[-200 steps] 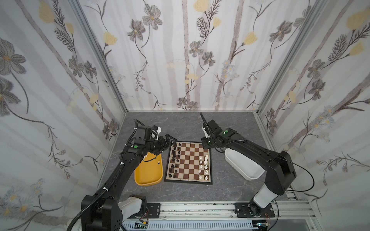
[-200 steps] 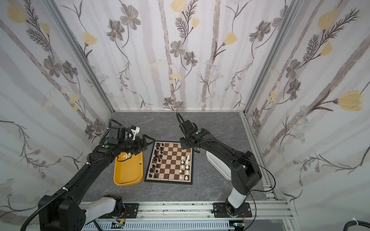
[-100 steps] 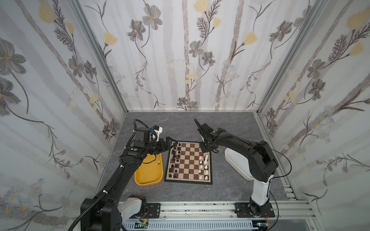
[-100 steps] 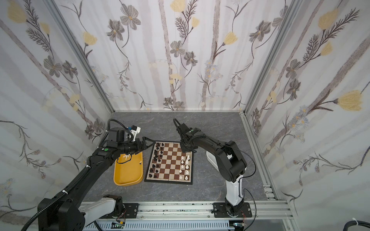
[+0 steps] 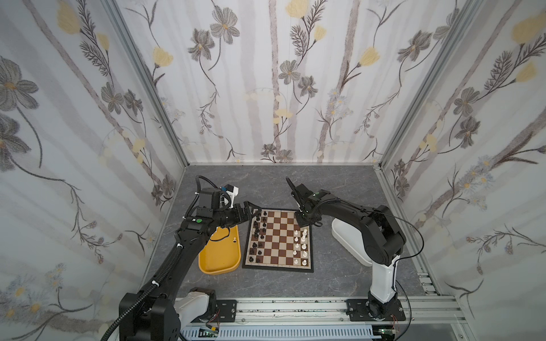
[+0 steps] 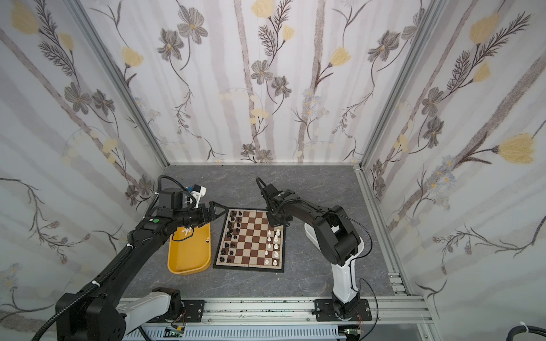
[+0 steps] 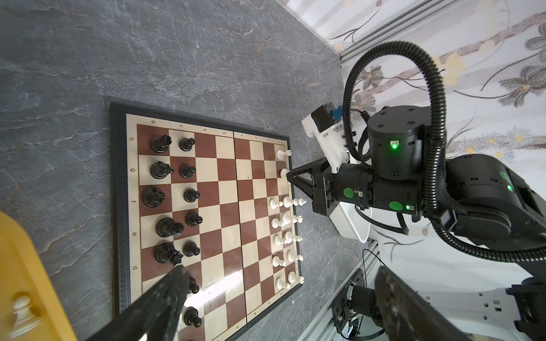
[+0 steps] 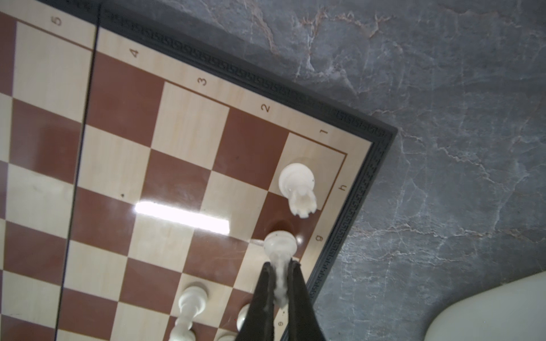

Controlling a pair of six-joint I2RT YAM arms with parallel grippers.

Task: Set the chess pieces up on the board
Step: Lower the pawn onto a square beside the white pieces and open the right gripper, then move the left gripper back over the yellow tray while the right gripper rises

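Note:
The board [image 5: 279, 236] lies flat in mid-table. Black chess pieces [image 5: 260, 236] stand in two files along its left side and white ones [image 5: 301, 245] along its right side. My right gripper [image 8: 280, 267] is shut on a white piece [image 8: 280, 245], held base-down over the dark square next to the white rook [image 8: 297, 180] in the far right corner. Whether its base touches the board I cannot tell. In both top views this gripper [image 5: 302, 223] sits at that corner. My left gripper [image 5: 256, 213] hangs open and empty by the far left corner, its fingers [image 7: 177, 283] wide apart.
A yellow tub [image 5: 217, 259] lies left of the board with a few white pieces [image 7: 22, 310] in it. A white tub [image 5: 345, 242] stands right of the board, partly under my right arm. Patterned walls close in three sides.
My right gripper has come down and a little nearer over the board's far right corner, still holding the white piece, and its elbow has swung inward. The left gripper has barely shifted.

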